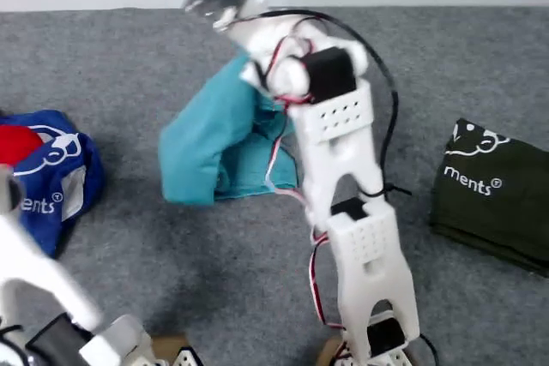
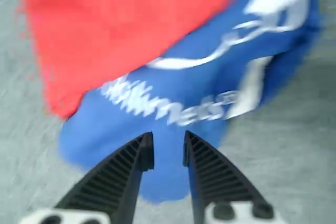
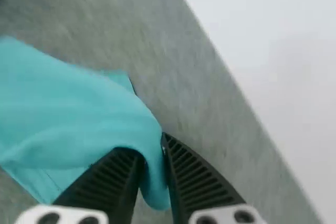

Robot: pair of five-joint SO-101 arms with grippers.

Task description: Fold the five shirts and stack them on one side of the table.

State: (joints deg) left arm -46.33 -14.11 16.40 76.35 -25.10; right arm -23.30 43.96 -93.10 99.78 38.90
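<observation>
Because the teal shirt [image 3: 63,119] is limp, light cloth that sags wherever unsupported, the right claw [image 3: 153,156] pinching its edge above the grey tabletop [image 1: 171,263] probably wants a hem corner, while the left claw [image 2: 168,148] hangs slightly spread over the blue shirt [image 2: 210,108].

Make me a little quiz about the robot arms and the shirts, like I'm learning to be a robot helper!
1. True or false: the right gripper has the teal shirt between its fingers.
2. What colour is the shirt bunched up with the blue shirt? A green, B red, C yellow.
3. Fill in the gap: the dark green shirt lies folded, nearer to the ____ arm.

Key
1. True.
2. B, the red shirt.
3. Right.
</observation>
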